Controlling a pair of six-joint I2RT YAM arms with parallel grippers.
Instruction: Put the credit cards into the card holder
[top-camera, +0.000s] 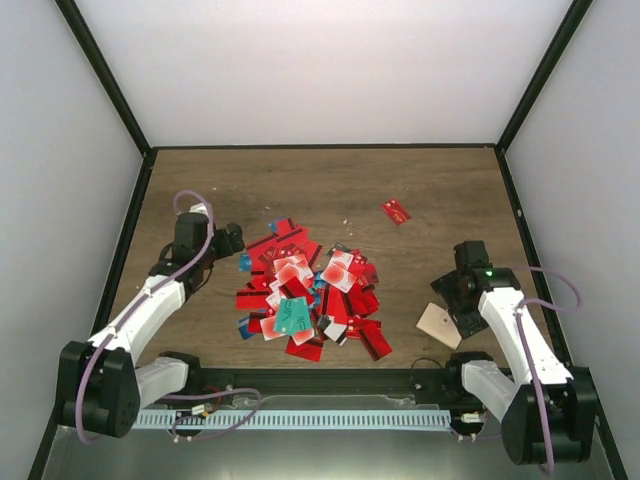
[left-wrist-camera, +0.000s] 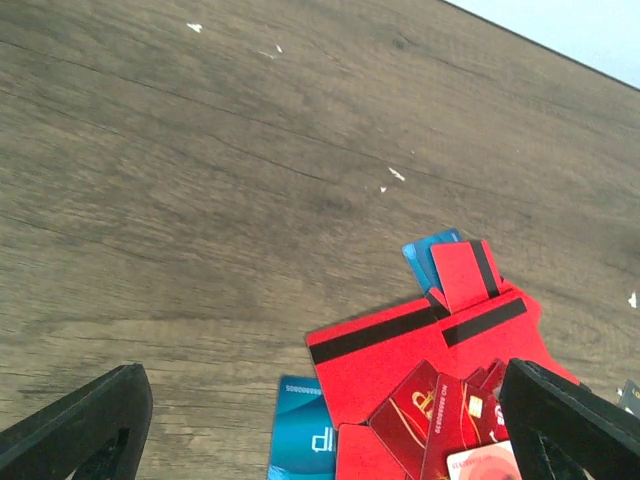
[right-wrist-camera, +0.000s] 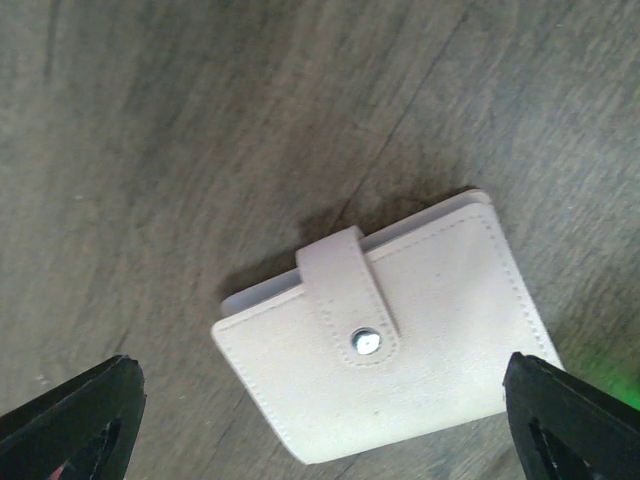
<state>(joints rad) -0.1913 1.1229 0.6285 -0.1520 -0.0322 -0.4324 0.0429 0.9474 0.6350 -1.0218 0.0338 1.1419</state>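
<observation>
where the top view looks down on the wood-grain worktop (top-camera: 330, 180):
- credit cards (top-camera: 305, 295): one loose heap at the centre, mostly red, some white with a red blot, one teal card lying on top toward the near side.
- lone red card (top-camera: 396, 211): on its own, far right of the heap, well apart from it.
- card holder (top-camera: 438, 325): pale tan, flat on the worktop at the near right, clear of the heap.
- left hand (top-camera: 232, 240): at the heap's left edge, pointing toward it.
- right hand (top-camera: 452, 298): just beside the card holder, on its far side.

left wrist view:
- fingers (left-wrist-camera: 90, 430): two black tips in the lower corners, spread wide, nothing between them but worktop and cards.
- heap edge: red cards showing black stripes, with a blue card (left-wrist-camera: 300, 430) at their left side; bare wood beyond.

right wrist view:
- right hand's fingers (right-wrist-camera: 570, 420): spread wide, gripping nothing.
- card holder: lying between and ahead of the tips, turned at an angle, closed, its strap (right-wrist-camera: 345, 285) fastened by a metal snap stud (right-wrist-camera: 368, 342); no contact with either tip can be seen.
</observation>
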